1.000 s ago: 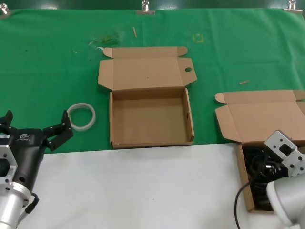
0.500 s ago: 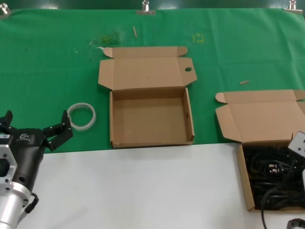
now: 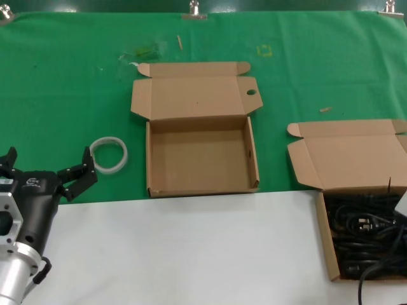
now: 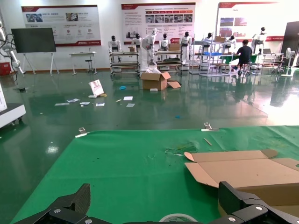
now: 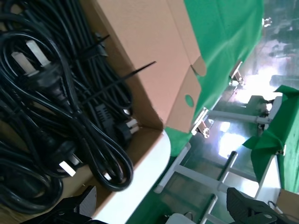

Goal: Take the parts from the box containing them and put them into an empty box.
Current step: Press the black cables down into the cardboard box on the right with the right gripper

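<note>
Now the right arm has dropped out of the head view, uncovering the shallow brown cardboard carton (image 3: 365,210) at the right and its tangled, rubbery black power cords (image 3: 364,236). The right gripper (image 5: 159,207) is spread wide and empty, so no cord is picked yet. The matte rectangular carton with the oval-holed tab (image 3: 200,130) is empty. The left gripper (image 3: 46,168) idles, splayed, empty.
</note>
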{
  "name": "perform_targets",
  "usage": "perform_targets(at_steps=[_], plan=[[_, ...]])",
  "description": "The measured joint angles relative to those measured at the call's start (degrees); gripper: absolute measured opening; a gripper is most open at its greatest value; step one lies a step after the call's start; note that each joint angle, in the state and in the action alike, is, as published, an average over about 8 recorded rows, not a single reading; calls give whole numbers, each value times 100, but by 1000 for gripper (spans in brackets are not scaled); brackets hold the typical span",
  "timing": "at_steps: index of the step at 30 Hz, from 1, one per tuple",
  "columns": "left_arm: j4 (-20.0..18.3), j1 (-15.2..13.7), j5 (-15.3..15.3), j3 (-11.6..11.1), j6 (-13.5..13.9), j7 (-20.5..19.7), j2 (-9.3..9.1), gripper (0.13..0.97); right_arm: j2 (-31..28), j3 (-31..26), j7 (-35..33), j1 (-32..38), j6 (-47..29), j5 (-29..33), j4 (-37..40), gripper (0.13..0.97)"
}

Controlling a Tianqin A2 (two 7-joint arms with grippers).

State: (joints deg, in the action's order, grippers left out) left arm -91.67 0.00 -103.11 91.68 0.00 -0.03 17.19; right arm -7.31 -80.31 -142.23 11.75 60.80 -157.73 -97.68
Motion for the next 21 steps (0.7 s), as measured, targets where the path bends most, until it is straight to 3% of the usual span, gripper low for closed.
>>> perform_targets(at_steps=[21], plan=[[0, 0, 0, 0, 0, 0, 0, 966, 247, 47, -92, 368, -653, 0, 987, 966]])
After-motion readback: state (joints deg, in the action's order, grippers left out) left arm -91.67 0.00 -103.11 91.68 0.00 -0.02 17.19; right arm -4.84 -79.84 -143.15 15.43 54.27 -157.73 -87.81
